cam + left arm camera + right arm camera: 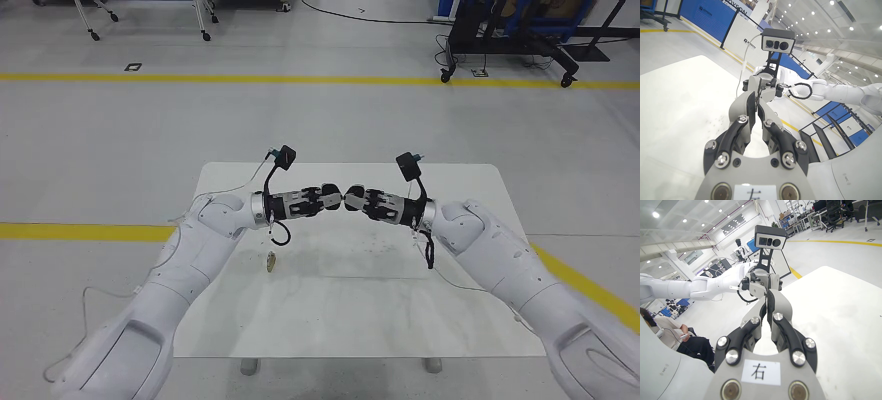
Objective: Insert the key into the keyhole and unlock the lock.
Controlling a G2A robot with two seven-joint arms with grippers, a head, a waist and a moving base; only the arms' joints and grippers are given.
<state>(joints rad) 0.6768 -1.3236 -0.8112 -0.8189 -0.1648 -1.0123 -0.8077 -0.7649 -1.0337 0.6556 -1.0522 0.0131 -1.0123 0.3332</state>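
White table (450, 300) on a hall floor with yellow lines. Both arms meet over the table's middle, left gripper (331, 194) and right gripper (358, 197) tip to tip, almost touching. In the left wrist view the left gripper (756, 101) has its pads pressed together. The right gripper (767, 301) looks the same in the right wrist view. Whether either pinches anything cannot be told.

A tan piece (270, 262) lies on the table under the left forearm, well apart from both tips and lower than them. It is likely the key or the lock, but it is too small to tell which.

Risks, as judged:
- The tips could knock together, given how close they are.
- If that piece is the key, neither gripper is near it, so an insertion would come to nothing.
- A thin key could twist in pads this narrow.
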